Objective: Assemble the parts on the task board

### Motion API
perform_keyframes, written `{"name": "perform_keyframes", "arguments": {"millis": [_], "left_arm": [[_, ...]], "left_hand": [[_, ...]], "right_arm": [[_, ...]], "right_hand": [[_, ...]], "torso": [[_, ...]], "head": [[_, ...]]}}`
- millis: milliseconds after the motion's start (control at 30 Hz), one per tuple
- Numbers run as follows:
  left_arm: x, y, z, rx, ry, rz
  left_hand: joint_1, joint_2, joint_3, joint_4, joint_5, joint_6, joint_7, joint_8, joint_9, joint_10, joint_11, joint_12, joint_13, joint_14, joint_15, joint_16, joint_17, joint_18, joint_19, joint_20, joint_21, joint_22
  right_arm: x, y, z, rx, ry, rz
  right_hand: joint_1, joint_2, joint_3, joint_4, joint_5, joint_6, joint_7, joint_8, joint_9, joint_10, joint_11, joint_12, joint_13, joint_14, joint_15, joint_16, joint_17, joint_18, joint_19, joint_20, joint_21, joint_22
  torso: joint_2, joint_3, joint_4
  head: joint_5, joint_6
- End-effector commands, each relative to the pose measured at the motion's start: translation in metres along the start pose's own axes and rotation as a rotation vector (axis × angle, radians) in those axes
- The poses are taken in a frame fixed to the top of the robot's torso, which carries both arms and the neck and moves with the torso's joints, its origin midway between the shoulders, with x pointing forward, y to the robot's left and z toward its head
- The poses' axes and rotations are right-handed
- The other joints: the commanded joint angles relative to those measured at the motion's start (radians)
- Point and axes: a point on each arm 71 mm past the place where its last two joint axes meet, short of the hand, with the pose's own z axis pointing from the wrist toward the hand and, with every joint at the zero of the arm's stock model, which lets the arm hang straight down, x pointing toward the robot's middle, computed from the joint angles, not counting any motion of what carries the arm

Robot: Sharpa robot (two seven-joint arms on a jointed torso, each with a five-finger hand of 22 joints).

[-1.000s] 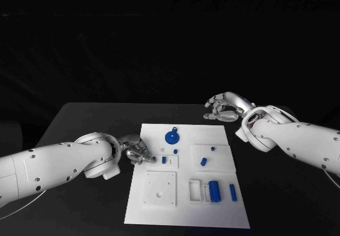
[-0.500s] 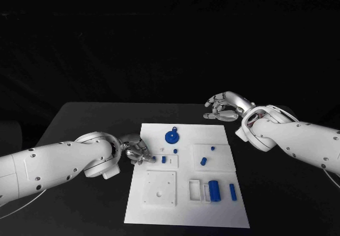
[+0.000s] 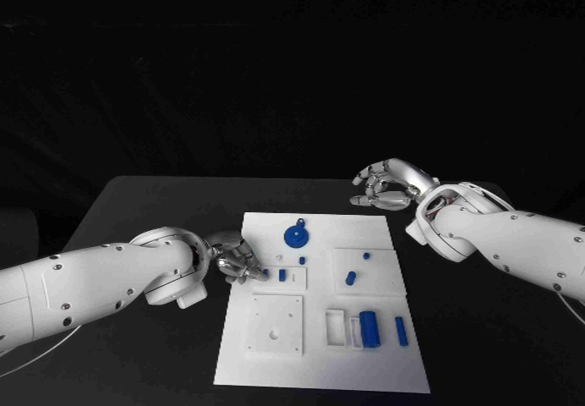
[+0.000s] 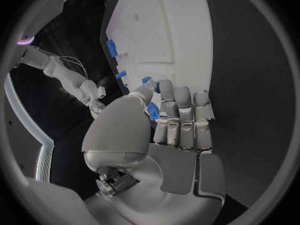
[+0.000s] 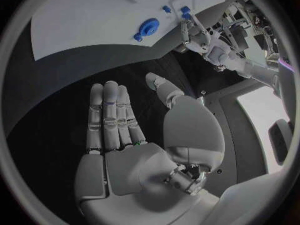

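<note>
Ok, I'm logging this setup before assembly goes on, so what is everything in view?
task board: one, white, middle of the table.
round disc part: one, blue, far end of the board.
small parts: four, blue, scattered across the board's middle.
thick cylinder: one, blue, near right of the board.
slim bar: one, blue, right of the cylinder.
another small part: one, blue, by the left hand's fingertips.
table: one, black, under everything.
left hand: silver, at the board's left edge.
right hand: silver, holding nothing, above the table beyond the board's far right corner.
</note>
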Motion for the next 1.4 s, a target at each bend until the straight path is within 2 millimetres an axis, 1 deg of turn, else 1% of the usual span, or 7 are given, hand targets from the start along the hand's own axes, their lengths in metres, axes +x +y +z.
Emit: {"name": "perform_keyframes", "arguments": {"millis": [33,233,767,800,867,1100,1400], "left_arm": [[0.0025,0.0009,0.0003,-0.012,0.022,-0.001],[0.0036,0.0012,0.0000,-0.019,0.034,0.007],[0.0046,-0.0001,-0.0009,-0.033,0.020,0.040],[0.0047,-0.0004,-0.0009,-0.032,0.018,0.051],[0.0050,-0.0009,-0.0010,-0.032,0.017,0.060],[0.0064,-0.0035,-0.0016,-0.035,0.003,0.110],[0.0080,-0.0065,-0.0012,-0.035,-0.003,0.140]], "left_hand": [[-0.012,-0.037,0.004,0.017,0.005,-0.006,0.000,-0.006,-0.005,-0.002,0.007,-0.007,0.002,-0.002,0.001,-0.005,0.001,-0.016,0.009,-0.109,-0.006,0.001],[-0.012,-0.068,0.013,0.035,0.005,0.001,-0.001,-0.004,-0.005,-0.001,0.006,-0.007,0.005,0.000,0.000,-0.006,0.003,-0.015,0.014,-0.110,-0.008,0.002],[-0.022,-0.103,0.010,0.071,-0.001,0.018,-0.008,0.005,0.001,0.009,0.000,0.003,0.017,0.009,-0.006,0.006,0.012,-0.014,0.026,-0.114,-0.006,0.008],[-0.045,-0.120,0.001,0.091,-0.002,0.027,-0.010,0.011,0.005,0.012,-0.002,0.006,0.019,0.012,-0.006,0.009,0.014,-0.015,0.029,-0.114,-0.005,0.009],[-0.057,-0.124,-0.015,0.108,-0.001,0.031,-0.013,0.016,0.009,0.016,-0.005,0.010,0.023,0.015,-0.009,0.014,0.017,-0.013,0.032,-0.116,-0.002,0.011],[-0.028,-0.113,-0.112,0.215,-0.001,0.054,-0.025,0.034,0.027,0.032,-0.016,0.021,0.039,0.025,-0.020,0.028,0.029,-0.004,0.043,-0.127,0.003,0.020],[-0.052,-0.061,-0.140,0.219,-0.001,0.074,-0.033,0.042,0.031,0.052,-0.024,0.028,0.045,0.042,-0.025,0.039,0.035,-0.001,0.056,-0.132,0.008,0.024]], "right_arm": [[0.0009,0.0007,-0.0002,-0.009,0.006,0.000],[0.0010,0.0005,-0.0004,-0.009,0.007,0.000],[0.0016,0.0006,-0.0005,-0.009,0.008,0.001],[0.0017,0.0007,-0.0005,-0.009,0.008,0.001],[0.0018,0.0008,-0.0004,-0.009,0.008,0.001],[0.0017,0.0007,-0.0005,-0.009,0.008,0.002],[0.0017,0.0009,-0.0006,-0.009,0.008,0.002]], "right_hand": [[-0.005,0.003,-0.001,0.006,0.005,-0.001,0.009,0.004,0.001,-0.009,0.001,0.006,-0.001,0.005,0.005,-0.006,0.001,0.018,0.001,0.008,-0.004,0.001],[-0.005,0.003,-0.001,0.006,0.005,-0.001,0.008,0.004,0.001,-0.009,0.001,0.006,-0.002,0.005,0.005,-0.006,0.001,0.018,0.001,0.008,-0.004,0.001],[-0.004,0.003,-0.001,0.005,0.005,-0.001,0.008,0.004,0.001,-0.009,0.001,0.007,-0.003,0.005,0.005,-0.006,0.002,0.018,0.001,0.008,-0.004,0.002],[-0.004,0.003,-0.001,0.005,0.005,-0.001,0.008,0.004,0.001,-0.009,0.001,0.007,-0.003,0.005,0.005,-0.006,0.002,0.018,0.001,0.008,-0.004,0.002],[-0.004,0.003,-0.001,0.005,0.005,-0.001,0.008,0.004,0.001,-0.009,0.001,0.007,-0.003,0.005,0.005,-0.006,0.002,0.018,0.001,0.008,-0.004,0.002],[-0.004,0.003,-0.001,0.005,0.005,-0.001,0.008,0.004,0.001,-0.009,0.001,0.008,-0.004,0.005,0.005,-0.006,0.002,0.018,0.001,0.009,-0.004,0.002],[-0.004,0.003,-0.001,0.006,0.005,-0.001,0.008,0.004,0.001,-0.010,0.001,0.008,-0.004,0.005,0.005,-0.006,0.002,0.019,0.001,0.009,-0.005,0.002]], "torso": [[0.000,0.0000,0.0000],[0.000,-0.0002,0.0001],[0.000,-0.0006,0.0004],[0.000,-0.0004,0.0004],[0.000,-0.0002,0.0005],[0.000,0.0001,0.0004],[0.000,0.0002,0.0003]], "head": [[0.000,0.000],[0.000,0.000],[0.000,-0.003],[0.000,-0.003],[0.001,-0.003],[0.002,-0.003],[0.004,-0.003]]}}
